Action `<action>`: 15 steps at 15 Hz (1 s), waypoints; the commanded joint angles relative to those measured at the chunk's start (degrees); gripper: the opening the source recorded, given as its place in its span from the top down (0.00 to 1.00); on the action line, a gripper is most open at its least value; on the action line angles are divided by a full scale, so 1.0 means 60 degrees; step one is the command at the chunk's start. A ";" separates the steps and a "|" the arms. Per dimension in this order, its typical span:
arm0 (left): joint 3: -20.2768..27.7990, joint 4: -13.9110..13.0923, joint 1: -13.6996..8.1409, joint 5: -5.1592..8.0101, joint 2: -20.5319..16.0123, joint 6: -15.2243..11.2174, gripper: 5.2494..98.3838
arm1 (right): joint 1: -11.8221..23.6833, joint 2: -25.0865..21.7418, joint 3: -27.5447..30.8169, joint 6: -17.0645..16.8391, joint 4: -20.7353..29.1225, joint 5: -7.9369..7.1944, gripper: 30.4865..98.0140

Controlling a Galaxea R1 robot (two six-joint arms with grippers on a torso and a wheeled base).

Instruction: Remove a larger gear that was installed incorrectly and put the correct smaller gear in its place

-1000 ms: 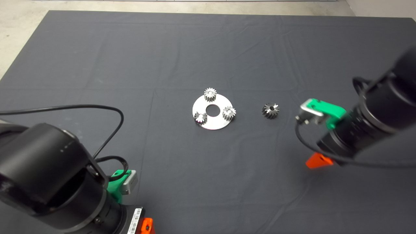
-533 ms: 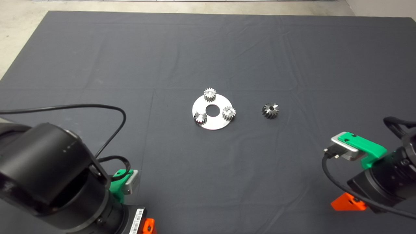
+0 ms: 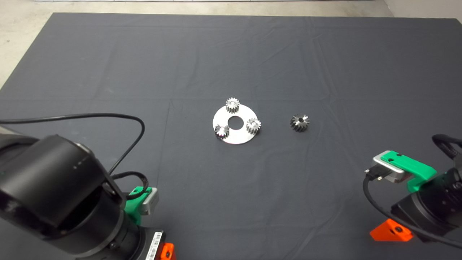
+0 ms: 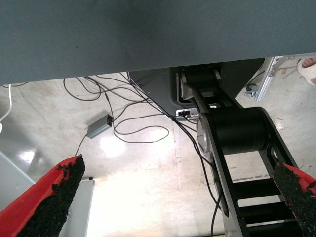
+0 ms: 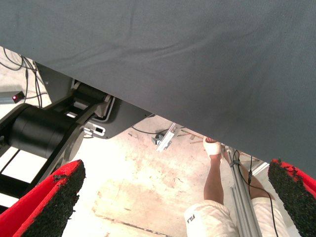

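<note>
Larger gear (image 3: 300, 122), dark steel with coarse slanted teeth, stands alone on my worktop's mat (image 3: 231, 54), just right of the bright disc (image 3: 235, 135) carrying three small silver gears; the smaller gear (image 3: 253, 125) sits nearest it. My right tool (image 5: 173, 202), fingers apart, is nearer; left tool (image 4: 173, 207) parked, apart too.

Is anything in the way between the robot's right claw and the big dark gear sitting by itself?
Nothing visible. Only bare dark mat lies between the right gripper, low at the right edge, and the larger dark steel gear, which lies apart from the round silver plate.
</note>
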 commanded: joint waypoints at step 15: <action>0.0172 -0.0157 -0.0168 -0.0054 -0.0112 0.0006 0.00 | 0.0233 0.0007 0.0071 0.0054 0.0393 -0.0735 0.00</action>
